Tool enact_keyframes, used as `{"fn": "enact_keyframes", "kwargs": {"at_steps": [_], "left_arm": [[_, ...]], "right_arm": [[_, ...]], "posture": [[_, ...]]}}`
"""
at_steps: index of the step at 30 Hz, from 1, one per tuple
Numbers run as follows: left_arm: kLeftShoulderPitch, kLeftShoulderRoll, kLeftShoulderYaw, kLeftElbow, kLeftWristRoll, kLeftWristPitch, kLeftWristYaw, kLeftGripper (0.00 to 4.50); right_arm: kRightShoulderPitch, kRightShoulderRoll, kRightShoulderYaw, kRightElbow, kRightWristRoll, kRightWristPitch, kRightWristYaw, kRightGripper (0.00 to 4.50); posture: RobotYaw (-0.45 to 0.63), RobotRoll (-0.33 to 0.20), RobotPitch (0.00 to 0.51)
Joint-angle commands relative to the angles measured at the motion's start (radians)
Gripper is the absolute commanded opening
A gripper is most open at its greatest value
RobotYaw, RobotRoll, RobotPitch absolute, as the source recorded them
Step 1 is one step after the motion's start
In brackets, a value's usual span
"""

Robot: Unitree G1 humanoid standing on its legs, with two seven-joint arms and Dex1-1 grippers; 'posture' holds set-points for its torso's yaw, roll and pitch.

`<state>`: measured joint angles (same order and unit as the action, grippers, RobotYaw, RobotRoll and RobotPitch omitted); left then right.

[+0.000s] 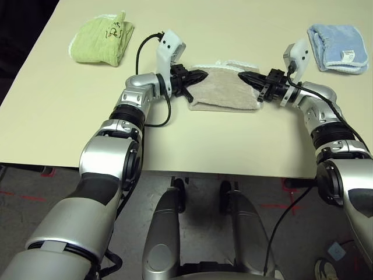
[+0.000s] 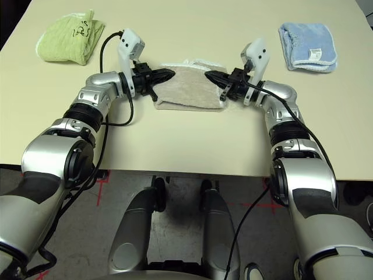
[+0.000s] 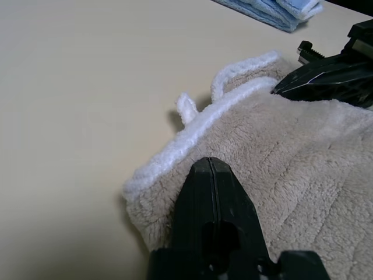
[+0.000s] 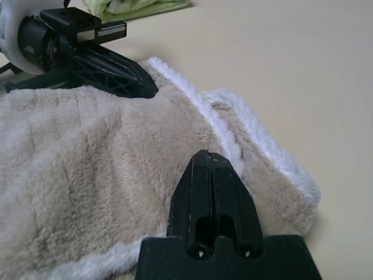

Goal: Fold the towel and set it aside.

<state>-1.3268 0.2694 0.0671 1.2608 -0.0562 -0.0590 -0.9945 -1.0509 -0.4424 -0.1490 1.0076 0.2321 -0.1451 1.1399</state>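
The beige towel (image 1: 224,90) lies folded into a small rectangle at the middle of the table, its white stitched edging along the far side and a small white tag (image 3: 186,108) sticking out there. My left gripper (image 1: 204,74) is shut, its tip resting on the towel's left end. From the opposite side, my right gripper (image 1: 242,76) is also shut and touches the towel's right end. No cloth shows pinched between either pair of fingers. The two tips point at each other across the towel (image 3: 303,163), a short gap apart.
A lime green folded towel (image 1: 102,41) lies at the far left of the table (image 1: 204,146). A light blue folded towel (image 1: 338,48) lies at the far right, just beyond my right wrist. Bare tabletop stretches in front of the beige towel to the near edge.
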Motion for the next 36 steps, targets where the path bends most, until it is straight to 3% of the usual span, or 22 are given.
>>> {"fn": "enact_keyframes", "kwargs": {"at_steps": [1, 6, 8, 9, 10, 14, 19, 20, 21, 26, 36], "left_arm": [[-0.046, 0.037, 0.034, -0.018, -0.049, 0.020, -0.170, 0.03], [-0.050, 0.104, 0.051, -0.094, -0.108, 0.089, -0.430, 0.03], [-0.018, 0.133, 0.043, -0.143, -0.118, 0.103, -0.495, 0.39], [0.011, 0.155, 0.031, -0.179, -0.119, 0.102, -0.533, 0.63], [0.040, 0.174, 0.019, -0.215, -0.120, 0.102, -0.569, 0.94], [0.153, 0.239, -0.059, -0.365, -0.154, 0.085, -0.620, 2.50], [0.202, 0.274, -0.109, -0.468, -0.218, 0.107, -0.620, 4.44], [0.204, 0.277, -0.116, -0.478, -0.227, 0.114, -0.620, 4.50], [0.205, 0.280, -0.122, -0.486, -0.233, 0.118, -0.620, 4.50], [0.208, 0.281, -0.135, -0.518, -0.256, 0.141, -0.620, 4.50], [0.210, 0.269, -0.139, -0.523, -0.258, 0.119, -0.620, 4.50]], "right_arm": [[-0.042, -0.054, -0.144, -0.072, 0.191, 0.265, 0.019, 0.00], [0.035, -0.178, -0.159, -0.209, 0.258, 0.539, 0.081, 0.00], [0.099, -0.226, -0.133, -0.290, 0.260, 0.589, 0.125, 0.00], [0.141, -0.260, -0.109, -0.336, 0.250, 0.608, 0.161, 0.48], [0.178, -0.291, -0.088, -0.375, 0.243, 0.627, 0.190, 0.69], [0.264, -0.390, -0.033, -0.458, 0.261, 0.801, 0.248, 2.15], [0.213, -0.438, -0.025, -0.398, 0.321, 1.186, 0.197, 4.00], [0.203, -0.436, -0.032, -0.388, 0.333, 1.240, 0.185, 4.41], [0.195, -0.434, -0.032, -0.378, 0.340, 1.298, 0.167, 4.46], [0.175, -0.414, -0.066, -0.354, 0.378, 1.456, 0.090, 4.46], [0.182, -0.366, -0.082, -0.387, 0.410, 1.518, -0.002, 4.46]], "posture": [[0.02, 0.000, 0.347], [0.01, 0.000, 0.349], [0.00, 0.000, 0.352], [0.00, 0.000, 0.354], [0.00, 0.000, 0.354], [0.00, 0.000, 0.356], [0.01, 0.000, 0.361], [0.01, 0.000, 0.361], [0.01, 0.000, 0.362], [0.02, 0.000, 0.364], [0.02, 0.000, 0.369]]}}
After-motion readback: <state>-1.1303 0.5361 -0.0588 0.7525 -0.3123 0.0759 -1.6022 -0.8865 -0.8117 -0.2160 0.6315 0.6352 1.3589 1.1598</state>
